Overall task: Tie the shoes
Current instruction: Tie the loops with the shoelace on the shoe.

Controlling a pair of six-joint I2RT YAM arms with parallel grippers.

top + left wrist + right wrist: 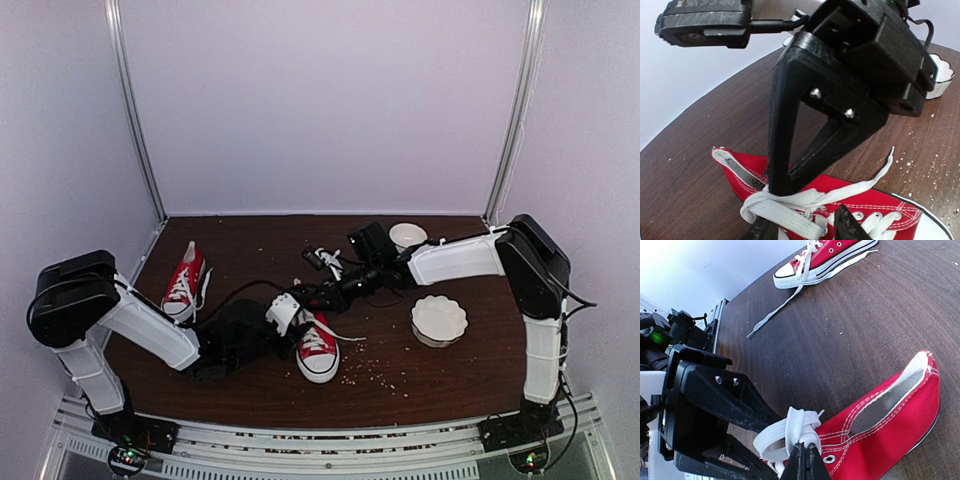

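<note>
Pale walls (330, 100) close in a dark brown desk (480, 385) strewn with crumbs (375, 372). Two red shoes sit on it, well apart. The near shoe (317, 352) lies at the centre with its white toe cap pointing to the near edge. The far shoe (185, 283) lies at the left, toe also nearward, with one loose lace (775, 315) trailing over the wood.

Both arms meet over the near shoe's opening. The left hand (802, 227) comes in from the left with its jaws partway apart, holding a bunched bundle of the white laces (785, 207) just above the eyelets. The right hand (805, 461) comes in from the right with its jaws fully closed. Its tips touch the same bundle, and I cannot tell whether a strand is pinched between them. One free lace end (350, 337) runs off the shoe to the right and lies flat on the desk.

At the right, away from the shoes, stand a small white bowl (407, 236) at the far side and a scalloped white dish (439, 320) nearer.
</note>
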